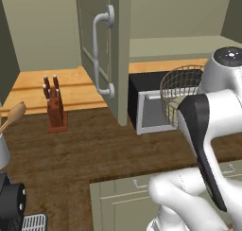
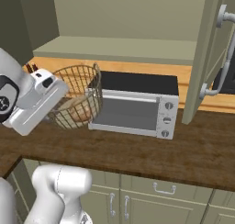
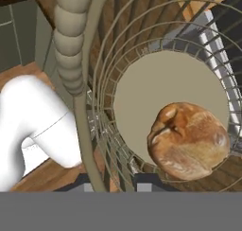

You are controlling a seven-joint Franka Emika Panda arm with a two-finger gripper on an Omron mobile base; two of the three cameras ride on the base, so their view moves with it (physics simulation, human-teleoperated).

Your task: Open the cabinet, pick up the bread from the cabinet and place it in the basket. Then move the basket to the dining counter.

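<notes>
Golden-brown, the small round bread roll (image 3: 189, 147) lies on the pale beige disc inside the grey wire-mesh basket (image 3: 108, 145), off toward one wall. We have our gripper (image 3: 112, 183) pinched on the basket's rim, fingers nearly together, so the basket can be carried. It hangs above the dark wood counter (image 2: 151, 152), against the white toaster oven (image 2: 135, 103), under the open sage-green cabinet (image 2: 206, 58).

The white arm (image 1: 208, 130) bends low, its jaws nearly closed.
</notes>
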